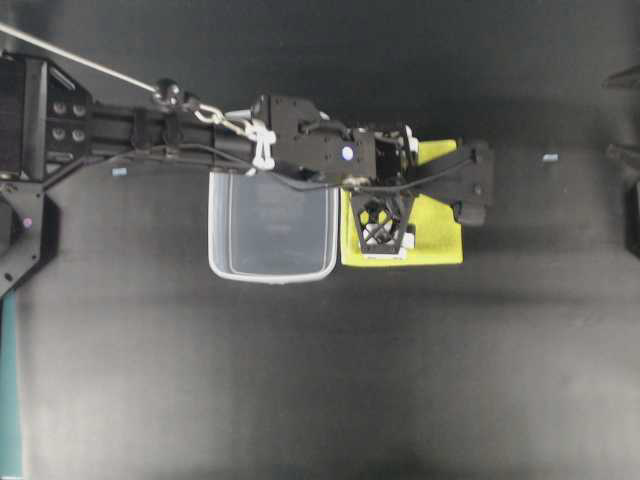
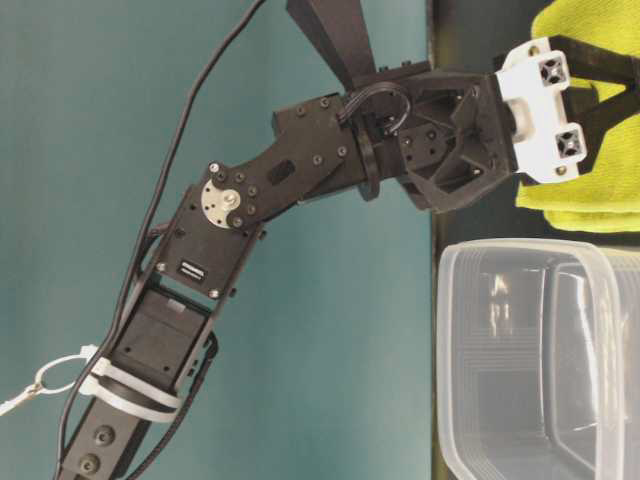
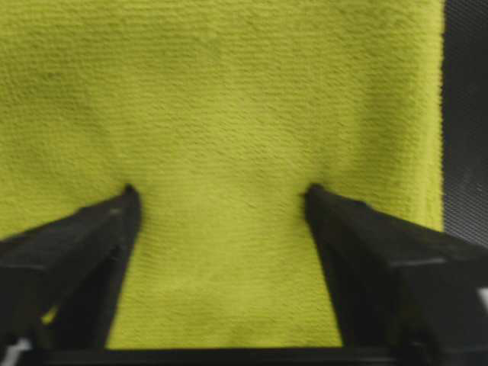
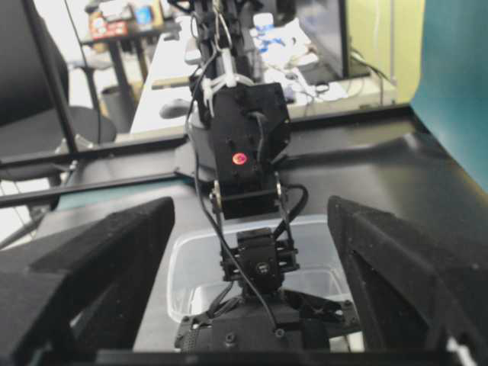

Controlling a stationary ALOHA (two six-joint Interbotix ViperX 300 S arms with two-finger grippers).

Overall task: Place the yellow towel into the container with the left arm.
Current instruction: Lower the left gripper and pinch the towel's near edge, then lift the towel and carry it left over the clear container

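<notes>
The yellow towel (image 1: 440, 235) lies flat on the black table, right beside the container (image 1: 270, 277), a clear tub that holds nothing. The left arm (image 1: 300, 140) reaches across over the tub's far rim. My left gripper (image 1: 472, 188) points down onto the towel. In the left wrist view the towel (image 3: 229, 91) fills the frame; the left gripper (image 3: 221, 194) is open, both fingertips (image 3: 128, 200) pressing into the cloth, which lies unpinched between them. My right gripper (image 4: 250, 206) is open and empty, facing the left arm and the container (image 4: 183, 255).
Two small grey marks lie on the table, one (image 1: 548, 157) to the right of the towel and one (image 1: 120, 172) at the left. The table-level view shows the towel (image 2: 590, 200) above the tub's rim (image 2: 470, 258).
</notes>
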